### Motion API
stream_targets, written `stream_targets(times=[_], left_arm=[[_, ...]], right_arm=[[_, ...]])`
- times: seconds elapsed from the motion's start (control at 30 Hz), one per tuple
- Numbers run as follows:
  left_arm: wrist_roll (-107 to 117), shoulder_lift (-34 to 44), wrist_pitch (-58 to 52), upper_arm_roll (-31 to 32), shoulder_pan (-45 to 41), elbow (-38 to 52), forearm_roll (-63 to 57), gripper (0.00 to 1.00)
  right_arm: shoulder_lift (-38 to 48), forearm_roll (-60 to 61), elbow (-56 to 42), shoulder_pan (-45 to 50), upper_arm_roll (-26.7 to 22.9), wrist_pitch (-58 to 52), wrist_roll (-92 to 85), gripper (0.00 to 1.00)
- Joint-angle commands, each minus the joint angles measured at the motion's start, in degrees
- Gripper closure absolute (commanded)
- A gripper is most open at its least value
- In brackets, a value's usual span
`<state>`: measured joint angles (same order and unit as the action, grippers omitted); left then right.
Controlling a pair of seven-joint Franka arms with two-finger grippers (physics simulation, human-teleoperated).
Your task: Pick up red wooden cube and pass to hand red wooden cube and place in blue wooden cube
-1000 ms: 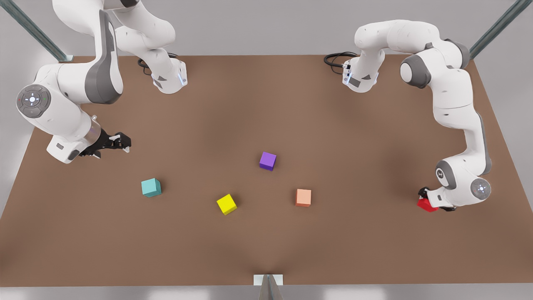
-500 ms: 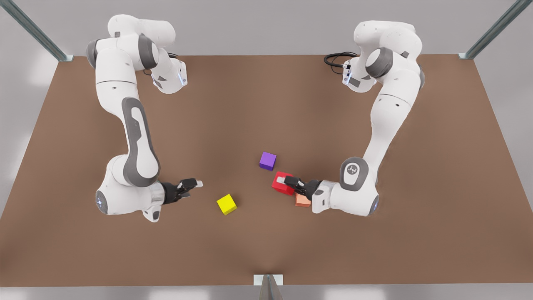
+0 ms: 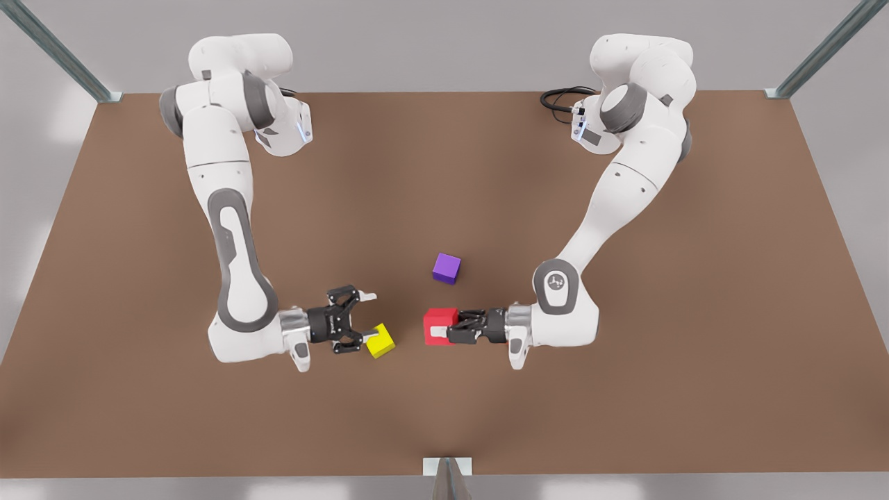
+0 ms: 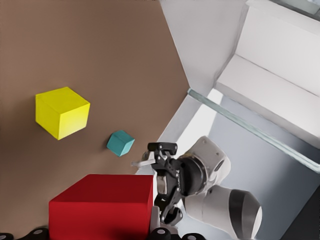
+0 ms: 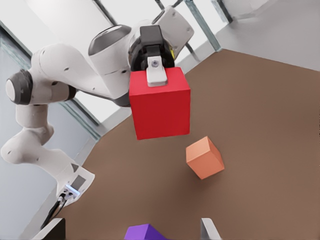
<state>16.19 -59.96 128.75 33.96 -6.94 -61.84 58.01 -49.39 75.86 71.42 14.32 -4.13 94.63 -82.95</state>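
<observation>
Pick-up is complete. The left gripper point(image 3: 450, 328) has its fingers clenched on the red wooden cube point(image 3: 440, 326) and carries it clear of the tabletop point(image 3: 625, 403), just below the purple cube point(image 3: 446, 268) in the front view. The left wrist view shows the red wooden cube point(image 4: 102, 206) seated between the fingers.

Hand-over is not yet done. The right gripper point(image 3: 362, 321) faces the red wooden cube from the front view's left, fingers released and spread wide, with a clear gap between them and the cube. It hangs over the yellow cube point(image 3: 381, 341).

Placement remains. The blue wooden cube point(image 4: 120, 142) lies on the tabletop beyond the yellow cube, well apart from the red wooden cube, untouched. In the right wrist view the orange cube point(image 5: 204, 157) lies on the tabletop below the held red wooden cube.

Against the frame half a second earlier: the left gripper has carried the red wooden cube away from the orange cube toward the right gripper; the right gripper has advanced toward it, levelled out and opened.
</observation>
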Motion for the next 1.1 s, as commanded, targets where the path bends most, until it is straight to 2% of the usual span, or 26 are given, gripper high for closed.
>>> stream_targets(times=[0.0,0.37,0.47,0.53,0.87,1.07], left_arm=[[10.1,0.1,1.7,0.1,0.0,-0.1,0.7,0.37],[8.4,0.1,1.8,0.2,-0.1,-0.8,0.9,0.37],[-3.4,0.3,1.8,0.2,0.2,-2.5,0.9,0.37],[-3.5,0.4,1.7,0.3,0.2,-2.5,1.0,0.37],[-3.4,0.3,1.6,0.6,0.4,-2.8,1.1,0.37],[-12.5,0.5,1.4,0.7,1.0,-3.3,0.9,0.36]], right_arm=[[-1.4,3.9,-1.4,0.1,0.0,3.5,-43.2,0.00],[-4.3,7.1,-3.6,0.5,5.5,11.9,-39.8,0.00],[-5.5,7.2,-4.8,0.5,7.4,14.2,-38.5,0.00],[-6.1,7.5,-5.2,0.4,8.7,15.3,-38.4,0.00],[-6.1,8.8,-5.6,0.4,10.7,15.8,-37.5,0.00],[-5.7,9.8,-6.4,0.4,11.4,15.8,-35.9,0.00]])
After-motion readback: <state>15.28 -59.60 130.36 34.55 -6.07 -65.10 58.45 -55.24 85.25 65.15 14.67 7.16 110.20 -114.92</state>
